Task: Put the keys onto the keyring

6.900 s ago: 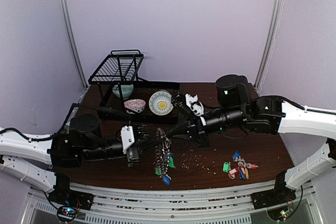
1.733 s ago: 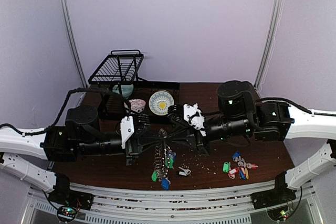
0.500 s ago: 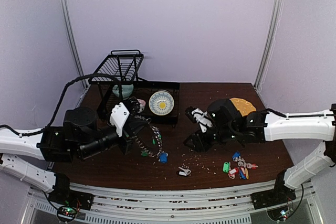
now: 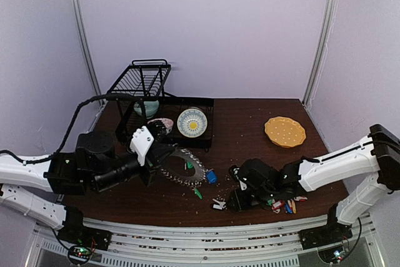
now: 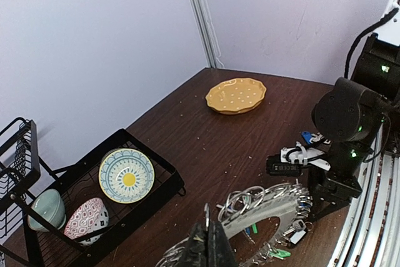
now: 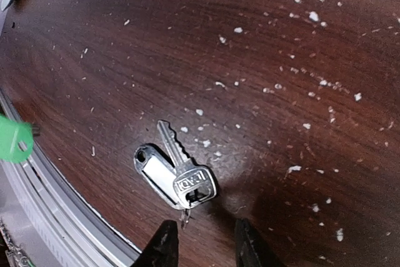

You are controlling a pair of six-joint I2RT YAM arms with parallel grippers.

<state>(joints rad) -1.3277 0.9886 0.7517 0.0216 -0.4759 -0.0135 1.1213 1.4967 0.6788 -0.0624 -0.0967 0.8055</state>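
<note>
— Where is the key?

— Nearest to me, at about six o'clock on the dark brown wooden table (image 6: 281, 60), close to its front edge. It's a single short silver metal key (image 6: 178, 176), lying flat. My right gripper (image 6: 203, 249) hangs just short of it, jaws apart with nothing between. The key sits at twelve o'clock from my fingertips (image 6: 164, 246), clear of both.

— And the keyring?

— My left gripper (image 5: 209, 245) is clamped on the rim of the flat dark grey keyring (image 4: 187, 166). It holds the ring tilted, at ten o'clock from the key. Small silver rings (image 5: 240, 199) crowd its rim and a blue tag (image 4: 211, 176) hangs from it.

— Farther back?

— At eleven o'clock, a round yellow-patterned plate (image 4: 191, 122) sits in the tray of a black wire rack (image 4: 140, 82). A scalloped mustard plate (image 4: 285, 131) lies at two o'clock.
</note>
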